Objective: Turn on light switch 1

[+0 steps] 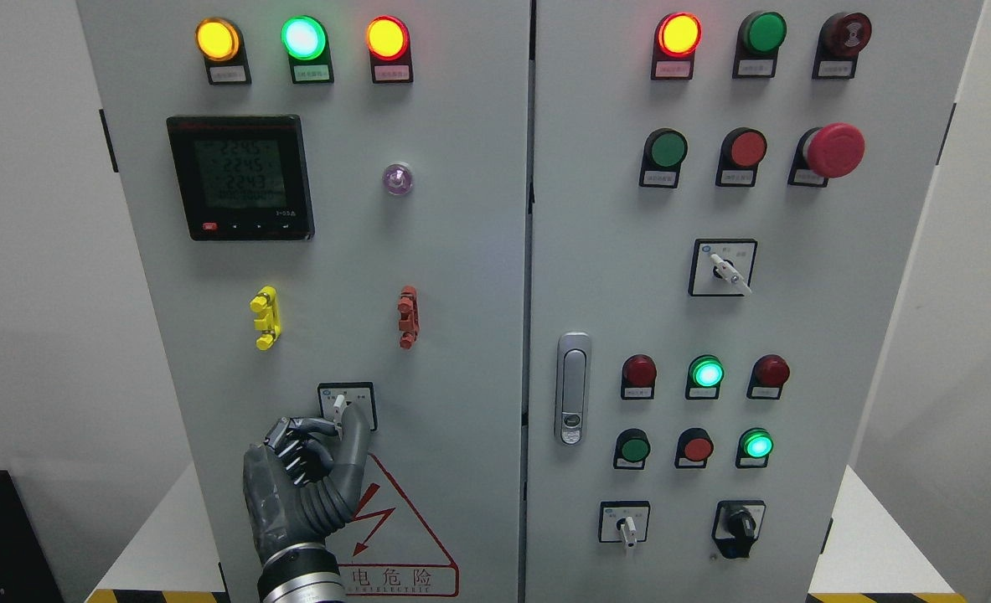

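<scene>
A small rotary selector switch (346, 400) sits low on the left cabinet door, on a black-framed white plate, with its white knob (338, 407) pointing up. My left hand (343, 424), dark grey, comes up from the bottom edge and is at the switch. Its thumb (356, 435) rises along the knob's right side. Its curled fingers (307, 431) close in from the left, pinching the knob's lower part. My right hand is out of view.
Above the switch are a yellow handle (265, 317), a red handle (408, 316), a digital meter (240, 177) and three lit lamps. The right door carries a latch handle (572, 387), buttons, lamps, a red emergency stop (833, 150) and more selector switches.
</scene>
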`<state>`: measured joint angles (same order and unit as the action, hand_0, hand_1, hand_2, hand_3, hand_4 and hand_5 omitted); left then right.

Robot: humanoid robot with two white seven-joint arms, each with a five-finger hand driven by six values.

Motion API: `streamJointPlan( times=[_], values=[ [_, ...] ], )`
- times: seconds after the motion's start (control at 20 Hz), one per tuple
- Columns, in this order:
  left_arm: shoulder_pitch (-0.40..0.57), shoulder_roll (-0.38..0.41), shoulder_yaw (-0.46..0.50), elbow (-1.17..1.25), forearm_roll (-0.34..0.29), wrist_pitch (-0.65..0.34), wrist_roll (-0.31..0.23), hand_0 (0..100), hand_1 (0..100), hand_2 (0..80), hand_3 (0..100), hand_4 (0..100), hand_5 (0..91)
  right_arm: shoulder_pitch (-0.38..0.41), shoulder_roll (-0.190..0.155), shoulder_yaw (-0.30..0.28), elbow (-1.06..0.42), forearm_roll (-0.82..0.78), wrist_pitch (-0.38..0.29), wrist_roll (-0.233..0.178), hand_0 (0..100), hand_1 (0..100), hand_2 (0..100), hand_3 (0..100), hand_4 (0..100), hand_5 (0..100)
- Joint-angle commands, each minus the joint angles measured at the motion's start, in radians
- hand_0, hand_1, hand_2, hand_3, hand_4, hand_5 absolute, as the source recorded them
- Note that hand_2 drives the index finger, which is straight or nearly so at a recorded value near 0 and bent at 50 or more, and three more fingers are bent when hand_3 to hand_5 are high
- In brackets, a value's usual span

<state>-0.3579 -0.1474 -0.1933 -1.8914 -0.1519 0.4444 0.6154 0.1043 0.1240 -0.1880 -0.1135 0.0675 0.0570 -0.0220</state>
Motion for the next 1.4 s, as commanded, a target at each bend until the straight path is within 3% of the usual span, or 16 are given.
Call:
streamJointPlan(
  times=[0.0, 1.35],
  values=[
    [0.001, 0.000, 0.000, 0.000, 0.000, 0.000, 0.001, 45, 62, 64.9, 99, 98, 86.6, 0.000, -0.001, -0.001, 0.000, 0.000, 0.000, 0.001, 0, 0, 0, 0, 0, 0],
    [0.002, 0.000, -0.011, 0.000, 0.000, -0.001, 0.000, 54, 59, 64.5, 100, 99, 86.7, 0.000, 0.000, 0.001, 0.000, 0.000, 0.000, 0.001, 0, 0, 0, 0, 0, 0]
  ],
)
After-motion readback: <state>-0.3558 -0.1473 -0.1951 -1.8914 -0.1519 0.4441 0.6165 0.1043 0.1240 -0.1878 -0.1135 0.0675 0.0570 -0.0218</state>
